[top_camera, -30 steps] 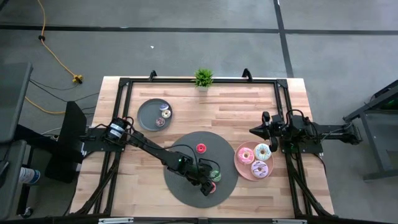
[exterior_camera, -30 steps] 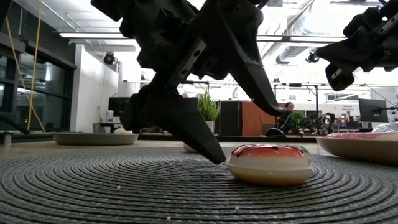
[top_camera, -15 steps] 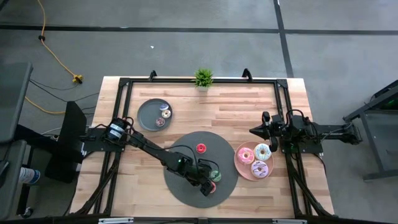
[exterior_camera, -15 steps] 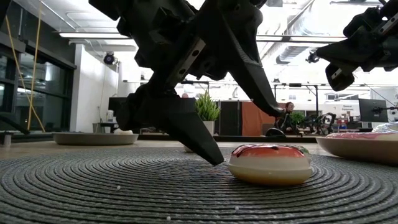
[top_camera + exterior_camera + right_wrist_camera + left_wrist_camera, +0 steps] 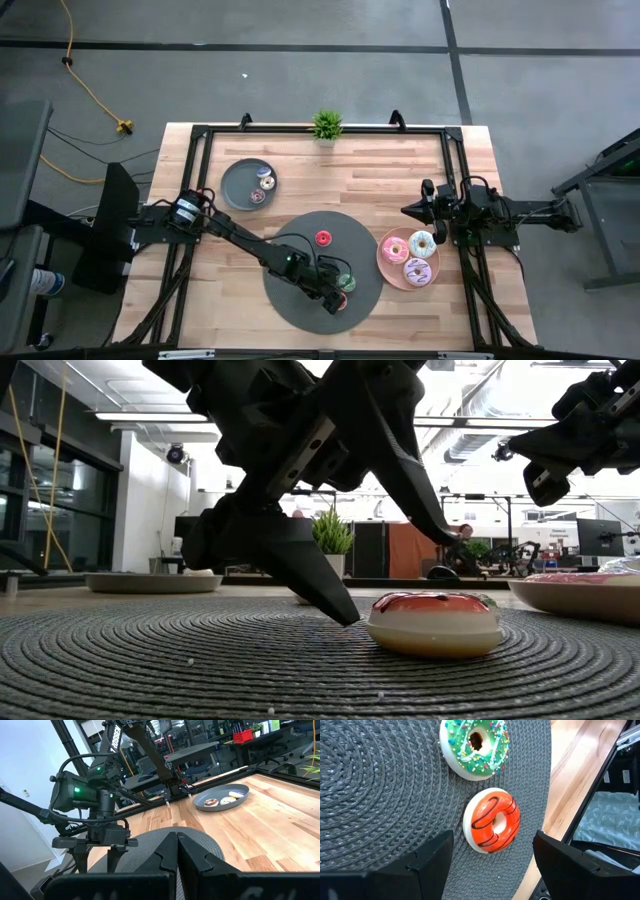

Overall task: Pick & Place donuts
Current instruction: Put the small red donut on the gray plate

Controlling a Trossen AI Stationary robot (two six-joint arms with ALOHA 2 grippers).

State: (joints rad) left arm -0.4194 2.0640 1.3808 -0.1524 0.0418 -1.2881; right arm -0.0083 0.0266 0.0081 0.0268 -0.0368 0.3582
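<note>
Three small donuts (image 5: pixel 262 188) already sit in the grey plate (image 5: pixel 235 180); three remain on the mat (image 5: pixel 295 300). The left gripper (image 5: pixel 492 857) hangs wide open, empty, straddling the red donut (image 5: pixel 492 822); the right gripper (image 5: pixel 408 211) waits closed

From overhead the left gripper (image 5: pixel 337 298) covers most of the red donut (image 5: pixel 341 299) - barely a sliver shows. The three bits in the grey plate (image 5: pixel 238 185) are too tiny to tell flavours.
</note>
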